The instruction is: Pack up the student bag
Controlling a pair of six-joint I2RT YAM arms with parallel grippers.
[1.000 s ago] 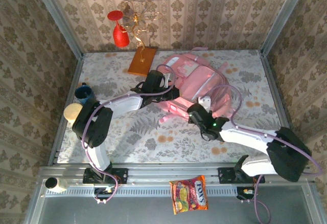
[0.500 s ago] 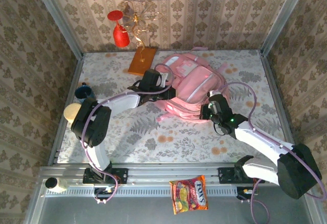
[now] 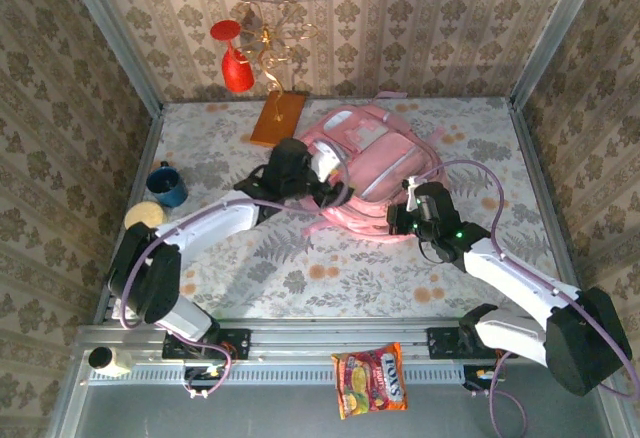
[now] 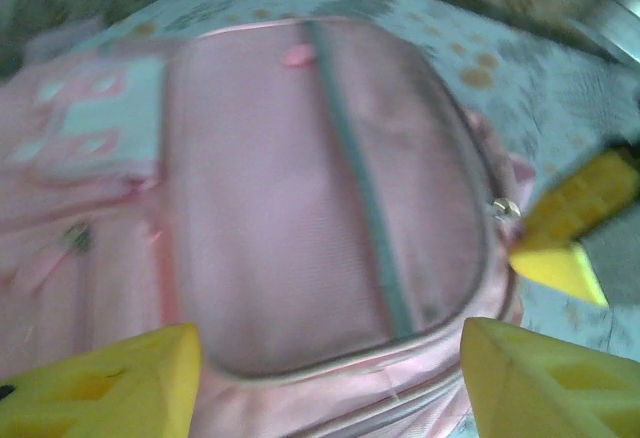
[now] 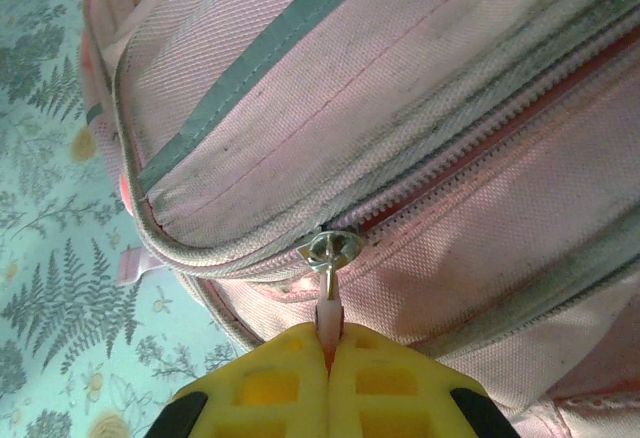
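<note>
Pinching the zipper pull [image 5: 329,254] in our clenched right claw [image 5: 328,343], left claw [image 4: 325,378] released above, we judge the student bag [image 3: 372,154] soft and floppy, best held by hardware.

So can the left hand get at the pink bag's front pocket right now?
Probably yes: the left hand hangs open right over the front pocket of the student bag, nothing between them; the right hand pinches a zipper pull at its edge.

Left tool [image 4: 325,383] spread, right tool [image 5: 327,343] pinched
</note>
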